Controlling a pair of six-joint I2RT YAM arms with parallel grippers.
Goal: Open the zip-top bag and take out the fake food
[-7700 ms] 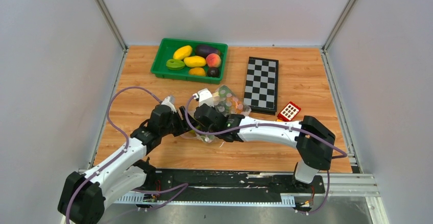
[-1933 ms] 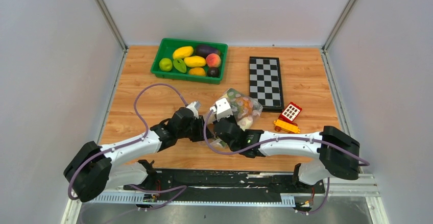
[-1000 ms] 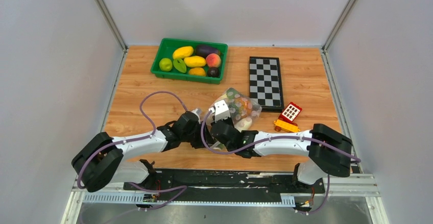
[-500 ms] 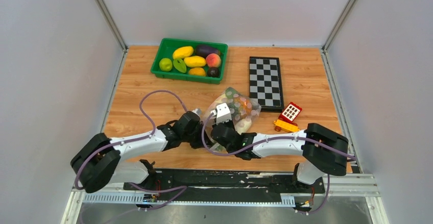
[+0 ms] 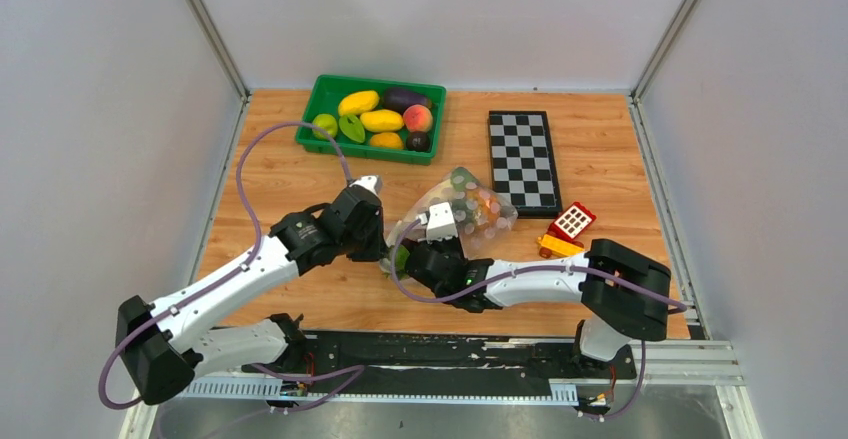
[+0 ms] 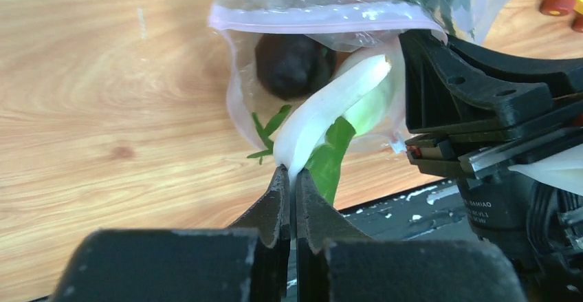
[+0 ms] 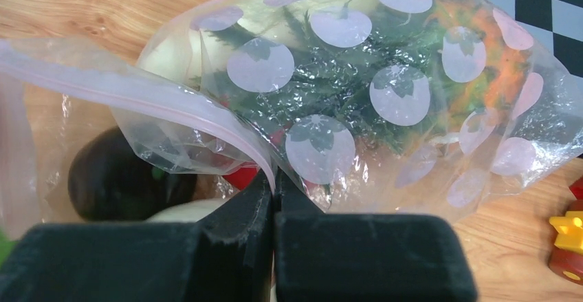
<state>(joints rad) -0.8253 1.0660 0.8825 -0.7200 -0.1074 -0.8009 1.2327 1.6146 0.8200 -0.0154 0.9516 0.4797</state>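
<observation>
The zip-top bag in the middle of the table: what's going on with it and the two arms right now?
The right gripper has its jaws shut on the zip-top bag at its open mouth, beside the pink zip strip. The left gripper has its jaws shut on the tip of the long white radish, which lies partly out of the mouth. Other toy food, including a dark round piece, is inside the bag, so the emptying is not yet finished.

The left arm (image 5: 225, 287) and right arm (image 5: 535, 272) had white links and bulky black joints, each trailing a looping purple cable (image 5: 242, 174). The left gripper (image 6: 289, 178) was black, the black rail at the table's front edge chipped white. A black housing (image 6: 481, 89) bore screws (image 6: 505, 93) and "DAMIAO" lettering (image 6: 491, 206).
</observation>
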